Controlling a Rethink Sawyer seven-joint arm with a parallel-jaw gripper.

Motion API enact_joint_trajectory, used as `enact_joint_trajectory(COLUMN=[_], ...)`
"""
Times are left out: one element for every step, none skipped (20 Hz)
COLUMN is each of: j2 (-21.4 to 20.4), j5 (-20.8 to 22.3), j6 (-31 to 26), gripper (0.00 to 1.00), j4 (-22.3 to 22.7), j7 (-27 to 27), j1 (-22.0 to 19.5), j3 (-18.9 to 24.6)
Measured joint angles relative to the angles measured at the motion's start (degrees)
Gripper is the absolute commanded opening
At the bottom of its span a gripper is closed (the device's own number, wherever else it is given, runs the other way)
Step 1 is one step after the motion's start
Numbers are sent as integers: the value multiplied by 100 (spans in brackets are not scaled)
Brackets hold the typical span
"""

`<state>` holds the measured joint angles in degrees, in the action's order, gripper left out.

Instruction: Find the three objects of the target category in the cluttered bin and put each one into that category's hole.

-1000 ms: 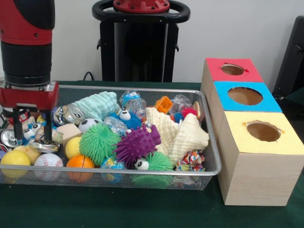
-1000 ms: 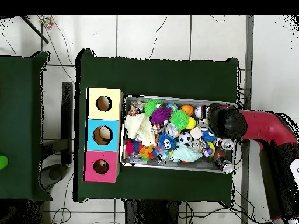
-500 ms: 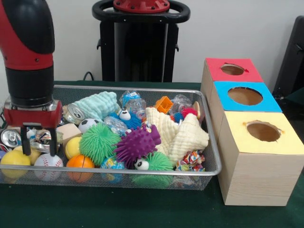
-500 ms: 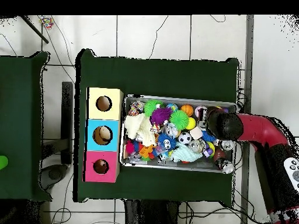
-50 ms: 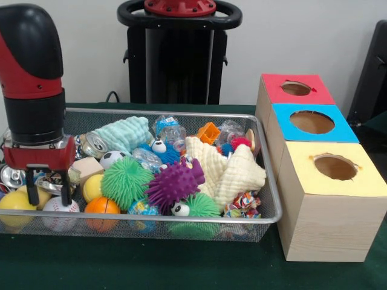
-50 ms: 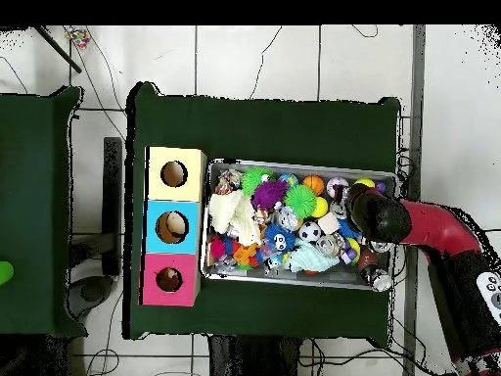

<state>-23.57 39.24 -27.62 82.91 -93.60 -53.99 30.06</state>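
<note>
A wire bin (image 5: 181,113) holds a jumble of toys, balls, cloths and cans. My gripper (image 5: 47,196) is at the bin's left end, open, with its fingers (image 5: 28,194) lowered in front of a crushed silver can (image 5: 53,181). A baseball (image 5: 60,205) and a yellow ball (image 5: 17,202) lie just below the fingertips. Another silver can (image 5: 94,145) rests further back. In the overhead view the arm's end (image 6: 377,215) covers the bin's right end and hides the fingers.
Three wooden boxes with round holes stand right of the bin: red (image 5: 275,81), blue (image 5: 284,118), yellow (image 5: 302,175). Green and purple spiky balls (image 5: 175,184), a cream cloth (image 5: 236,172) and a mint cloth (image 5: 124,133) fill the bin's middle.
The gripper has shifted slightly toward the bin's front and dropped lower, so its fingers now reach down in front of the crushed can. The objects in the bin have not visibly moved.
</note>
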Motion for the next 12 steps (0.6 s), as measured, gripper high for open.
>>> enact_joint_trajectory(j2=[-10,-20,-29,-46,-56,-66,-70,-70,-70,-70,-70,-64], j5=[1,5,6,7,9,12,12,13,25,40,60,81], j6=[44,91,134,228,309,414,485,535,639,710,791,884], gripper=[100,100,100,100,100,100,100,100,100,100,100,100], j4=[32,66,92,144,184,240,277,304,354,387,425,465], j7=[0,0,0,0,0,0,0,0,0,0,0,0], j1=[-29,-52,-67,-98,-122,-152,-172,-186,-211,-226,-242,-264], j3=[13,18,20,19,19,19,18,18,18,18,18,19])
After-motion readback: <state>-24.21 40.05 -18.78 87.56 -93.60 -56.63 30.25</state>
